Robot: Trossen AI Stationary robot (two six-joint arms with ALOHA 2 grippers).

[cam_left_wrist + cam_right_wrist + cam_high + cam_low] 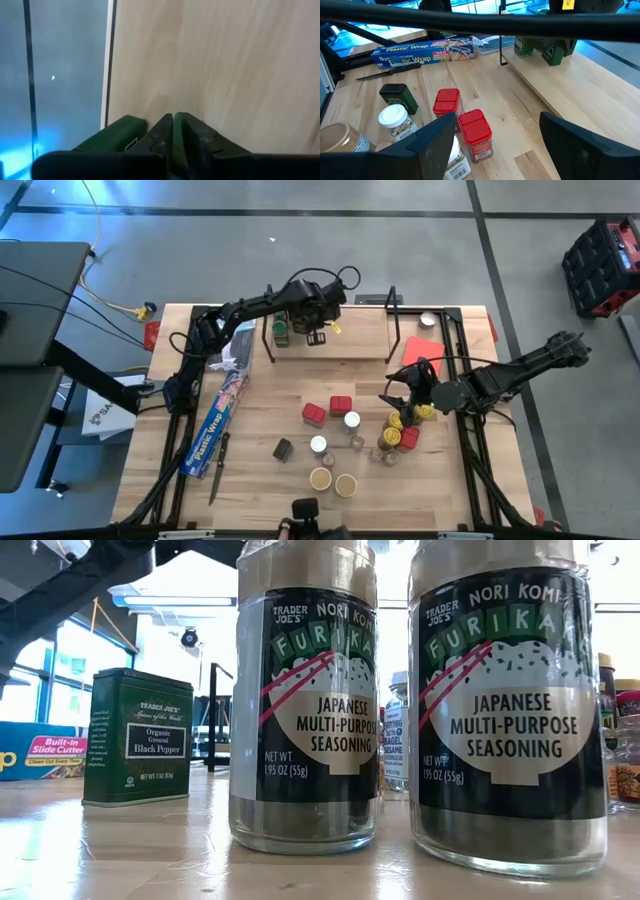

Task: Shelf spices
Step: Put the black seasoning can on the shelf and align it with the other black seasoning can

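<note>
The shelf (350, 340) stands at the table's far edge, and its wooden board (225, 65) fills the left wrist view. At least two green tins stand on the board's left part. My left gripper (316, 336) is shut just to the right of one of those tins. The other spices stand in a cluster on the table's middle and right: red tins (475, 132), white-lidded jars (395, 117), tan-lidded jars (320, 478) and yellow-lidded jars (400, 420). My right gripper (495, 145) is open and hangs above the cluster's right side, close to the red tins. My left gripper has its shut fingers (165, 132) right beside that green tin's side (131, 126), coming down over the shelf board. I cannot tell whether the finger touches the tin. The tin stands upright on the board.
A long blue plastic-wrap box (222, 420) and a black knife (218, 470) lie on the table's left. A flat red card (420, 350) lies right of the shelf board. Two furikake jars (305, 710) and a green pepper tin (137, 735) stand near the table's near edge.
</note>
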